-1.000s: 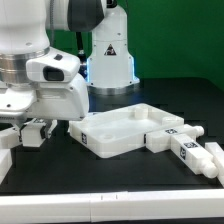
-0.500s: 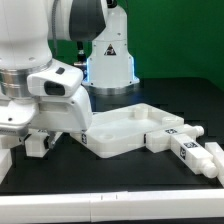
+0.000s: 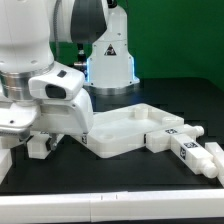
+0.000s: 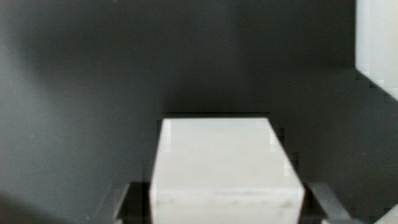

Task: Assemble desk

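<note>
**Leg pinched and carried low, 9 o'clock of the desk top**

The gripper [image 3: 38,138] has its jaws drawn partway in and clamped on 1 chunky white leg [image 3: 38,150]. In the wrist view the leg [image 4: 222,165] fills the gap between the 2 dark fingers [image 4: 128,203], one on each flank, and the gripper [image 4: 222,205] sits square over it. Gripping the flat sides probably stops the square section from twisting and leaves its far end free to meet a socket.

On the exterior view's clock face, taken from the desk top [image 3: 115,150], the held leg hangs at 9 o'clock, just beside the top's near corner and close above the black table [image 3: 100,195]. I cannot tell whether its lower end touches the table.

The desk top lies mid-table with its rim upward. My guess is that this exposes the underside corners where legs go in.

At 4 o'clock a second leg [image 3: 185,147] lies on its side, touching the top's corner. Whether it is joined there is not clear.

At 8 o'clock, cut by the frame edge, 1 more white part [image 3: 5,162] waits on the table, within reach for a later step.
</note>
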Robot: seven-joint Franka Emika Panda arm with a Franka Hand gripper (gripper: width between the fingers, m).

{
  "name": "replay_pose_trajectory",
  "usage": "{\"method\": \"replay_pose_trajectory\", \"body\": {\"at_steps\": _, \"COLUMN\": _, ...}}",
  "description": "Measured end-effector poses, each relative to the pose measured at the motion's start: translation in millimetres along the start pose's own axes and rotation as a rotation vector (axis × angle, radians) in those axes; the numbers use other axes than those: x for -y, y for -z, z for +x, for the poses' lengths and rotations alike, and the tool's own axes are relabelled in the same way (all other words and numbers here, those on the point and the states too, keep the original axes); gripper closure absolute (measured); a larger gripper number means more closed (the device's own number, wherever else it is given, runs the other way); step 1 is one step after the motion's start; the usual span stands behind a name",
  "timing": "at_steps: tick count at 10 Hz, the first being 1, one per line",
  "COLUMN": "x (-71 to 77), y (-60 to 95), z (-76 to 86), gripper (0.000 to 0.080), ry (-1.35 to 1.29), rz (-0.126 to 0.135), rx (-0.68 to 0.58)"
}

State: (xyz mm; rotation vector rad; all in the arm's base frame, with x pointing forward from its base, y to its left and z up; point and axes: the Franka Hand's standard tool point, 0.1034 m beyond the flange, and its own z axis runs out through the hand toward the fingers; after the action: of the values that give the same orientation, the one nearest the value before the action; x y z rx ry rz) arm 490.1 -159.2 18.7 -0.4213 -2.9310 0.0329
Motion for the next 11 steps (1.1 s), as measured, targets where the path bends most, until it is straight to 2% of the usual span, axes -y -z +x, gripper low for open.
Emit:
{"method": "replay_pose_trajectory", "body": {"at_steps": 1, "x": 0.1, "y": -0.2, "z": 0.1, "gripper": 0.0514, "ry": 0.000, "rz": 0.000, "rx": 0.000}}
{"method": "replay_pose_trajectory", "body": {"at_steps": 2, "x": 0.9, "y": 1.1, "z": -0.4, "gripper": 0.0325, "ry": -0.001, "rz": 0.000, "rx": 0.002}}
{"method": "replay_pose_trajectory", "body": {"at_steps": 3, "x": 4.9, "y": 10.5, "z": -2.5, "gripper": 0.0325, "ry": -0.005, "rz": 0.005, "rx": 0.017}}
{"method": "replay_pose_trajectory", "body": {"at_steps": 4, "x": 8.4, "y": 24.8, "z": -4.3, "gripper": 0.0193, "ry": -0.027, "rz": 0.012, "rx": 0.040}}
{"method": "replay_pose_trajectory", "body": {"at_steps": 5, "x": 7.0, "y": 43.6, "z": -6.5, "gripper": 0.0160, "ry": -0.067, "rz": 0.019, "rx": 0.070}}
{"method": "replay_pose_trajectory", "body": {"at_steps": 6, "x": -2.9, "y": 61.9, "z": -11.0, "gripper": 0.0160, "ry": -0.120, "rz": 0.019, "rx": 0.102}}
{"method": "replay_pose_trajectory", "body": {"at_steps": 7, "x": -25.1, "y": 75.3, "z": -13.6, "gripper": 0.0151, "ry": -0.197, "rz": 0.011, "rx": 0.126}}
{"method": "replay_pose_trajectory", "body": {"at_steps": 9, "x": -77.0, "y": 91.5, "z": -19.4, "gripper": 0.0150, "ry": -0.413, "rz": -0.030, "rx": 0.156}}
{"method": "replay_pose_trajectory", "body": {"at_steps": 10, "x": -90.1, "y": 97.1, "z": -23.2, "gripper": 0.0150, "ry": -0.475, "rz": -0.048, "rx": 0.174}}
{"method": "replay_pose_trajectory", "body": {"at_steps": 11, "x": -94.1, "y": 96.5, "z": -26.6, "gripper": 0.0150, "ry": -0.534, "rz": -0.081, "rx": 0.205}}
